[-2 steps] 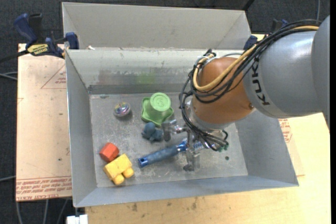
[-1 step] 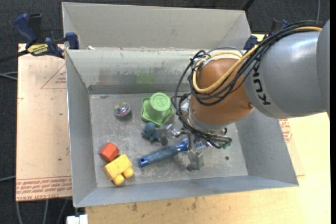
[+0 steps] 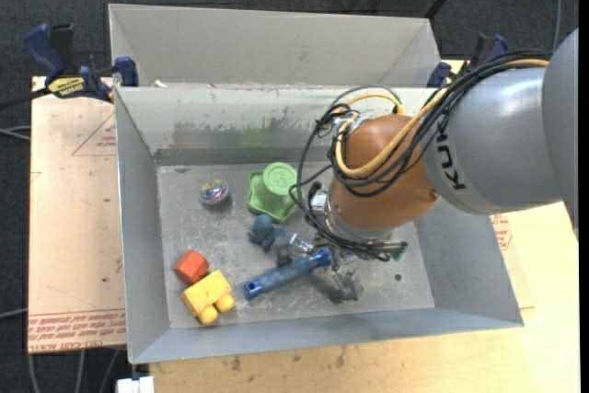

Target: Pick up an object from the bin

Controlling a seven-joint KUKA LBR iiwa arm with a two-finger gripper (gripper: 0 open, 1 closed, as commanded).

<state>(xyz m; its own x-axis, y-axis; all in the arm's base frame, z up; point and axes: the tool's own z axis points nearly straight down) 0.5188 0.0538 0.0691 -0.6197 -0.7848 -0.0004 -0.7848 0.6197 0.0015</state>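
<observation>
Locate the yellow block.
Camera view, lower-left of the bin: the yellow block lies just below the red cube, left of the blue stick.

— Light falls from above, even and fairly bright. The bin's (image 3: 276,41) back wall is its palest part.
— And the floor?
— Greyer. The arm (image 3: 515,133) and its orange cover (image 3: 377,170) lay a soft shadow on it, just under the cover, toward the right wall.
— Any glare?
— A mild sheen on the cover's top and a broad pale highlight along the silver arm. The yellow block (image 3: 208,294) near the front left corner throws only a faint shadow.
</observation>
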